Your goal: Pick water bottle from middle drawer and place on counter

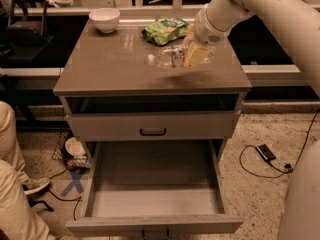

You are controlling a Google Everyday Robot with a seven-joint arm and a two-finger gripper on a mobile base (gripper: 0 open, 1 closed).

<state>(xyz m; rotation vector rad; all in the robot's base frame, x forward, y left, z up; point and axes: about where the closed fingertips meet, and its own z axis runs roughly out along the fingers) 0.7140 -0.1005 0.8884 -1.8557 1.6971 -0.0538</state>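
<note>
Tool [193, 58] round crinkled bottle [165, 57], above counter [107, 66]

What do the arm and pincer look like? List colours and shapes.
Arm: thick, rounded, cream-white shell with a few small dark dots and a ringed wrist collar. Pincer, over the counter gripping the bottle: pale yellow, wedge-shaped. No cables show on it.

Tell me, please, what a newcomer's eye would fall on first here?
The big white arm stretches in from the upper right, its hand at the water bottle over the counter's right side. Below, the middle drawer stands pulled far out toward the camera.
</note>
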